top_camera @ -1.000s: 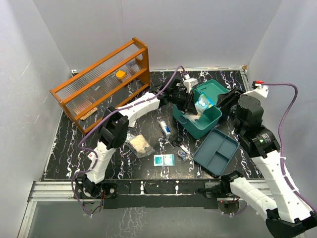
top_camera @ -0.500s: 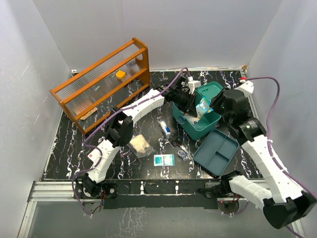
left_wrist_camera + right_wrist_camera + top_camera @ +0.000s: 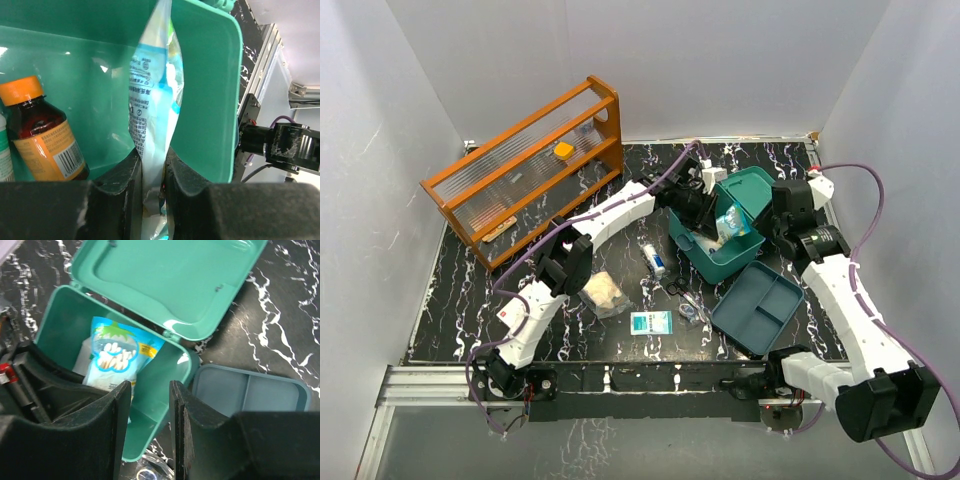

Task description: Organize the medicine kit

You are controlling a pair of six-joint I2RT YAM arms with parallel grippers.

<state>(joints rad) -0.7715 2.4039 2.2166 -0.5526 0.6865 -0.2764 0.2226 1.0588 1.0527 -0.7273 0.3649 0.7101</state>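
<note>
The medicine kit [image 3: 745,247] is a teal box standing at the table's middle right with its lid [image 3: 752,187] swung open. My left gripper [image 3: 708,214] reaches into it from the left, shut on a blue and white bag of cotton swabs [image 3: 155,95] that stands upright inside. The left gripper [image 3: 152,172] pinches the bag's lower edge. A brown bottle with an orange cap [image 3: 40,135] stands in the kit beside the bag. My right gripper [image 3: 150,410] hovers part open by the kit's right end, with nothing between its fingers. The bag [image 3: 117,352] shows below it.
A blue-grey divided tray [image 3: 757,307] lies just in front of the kit. An orange wooden rack [image 3: 525,170] stands at the back left. A small box [image 3: 651,322], a small bottle [image 3: 654,259], a crumpled bag [image 3: 603,292] and scissors [image 3: 677,288] lie left of the kit.
My right arm has come down lower and its wrist now looks down at the kit. The left gripper has carried the bag slightly further into the kit.
</note>
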